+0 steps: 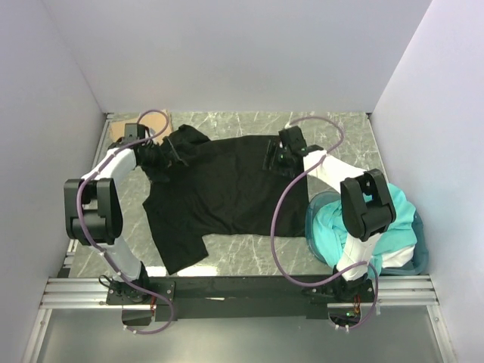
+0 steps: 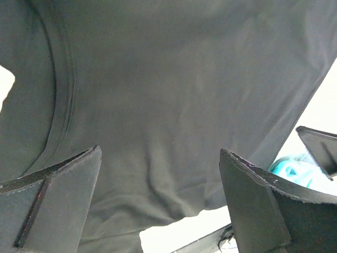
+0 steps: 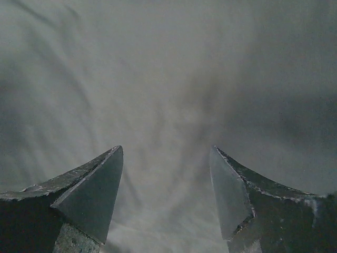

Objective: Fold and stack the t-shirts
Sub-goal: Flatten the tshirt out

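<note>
3 plain, matte, pale grey-white walls box in the space: a back wall (image 1: pixel 242 53), a left wall (image 1: pixel 38 113) and a right wall (image 1: pixel 442 98). The worktop (image 1: pixel 242 257) is grey-green stone-patterned with pale veins. A flat brown cardboard-like piece (image 1: pixel 155 121) lies in its far left corner. A silver aluminium rail (image 1: pixel 76 291) runs along the near edge, with a dull grey sheet (image 1: pixel 242 336) below. The light is soft and even.

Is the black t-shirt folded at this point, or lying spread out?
Spread out. The black t-shirt lies open across the table, a sleeve sticking out at its near left, with bunching only at the far left.
</note>
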`<state>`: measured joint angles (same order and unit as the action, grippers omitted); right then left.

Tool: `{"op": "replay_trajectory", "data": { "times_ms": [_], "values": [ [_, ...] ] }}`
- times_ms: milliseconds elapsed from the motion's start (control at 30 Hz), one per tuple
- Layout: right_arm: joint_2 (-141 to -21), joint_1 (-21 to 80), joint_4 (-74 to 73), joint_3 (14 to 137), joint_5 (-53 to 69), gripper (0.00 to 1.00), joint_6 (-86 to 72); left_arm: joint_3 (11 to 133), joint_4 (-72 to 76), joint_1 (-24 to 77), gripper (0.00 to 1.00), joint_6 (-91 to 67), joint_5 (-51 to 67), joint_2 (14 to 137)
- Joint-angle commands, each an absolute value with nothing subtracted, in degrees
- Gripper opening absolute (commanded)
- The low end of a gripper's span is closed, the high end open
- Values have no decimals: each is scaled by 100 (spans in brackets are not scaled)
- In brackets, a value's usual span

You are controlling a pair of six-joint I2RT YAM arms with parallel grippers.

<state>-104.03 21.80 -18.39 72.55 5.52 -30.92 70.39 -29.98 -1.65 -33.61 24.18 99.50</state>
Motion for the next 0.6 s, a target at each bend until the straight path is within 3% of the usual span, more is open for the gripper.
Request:
{"op": "replay_trajectory", "data": {
  "times_ms": [0,567],
  "values": [
    [-9985,2267,-1600,6918,545,73,-3383,6812,-2901,-123,100,-3261,2522,9633],
    [-10494,2303,-1784,6899,589,72,-3296,7004,-3243,-316,100,-2839,2189,11029]
  ]
}}
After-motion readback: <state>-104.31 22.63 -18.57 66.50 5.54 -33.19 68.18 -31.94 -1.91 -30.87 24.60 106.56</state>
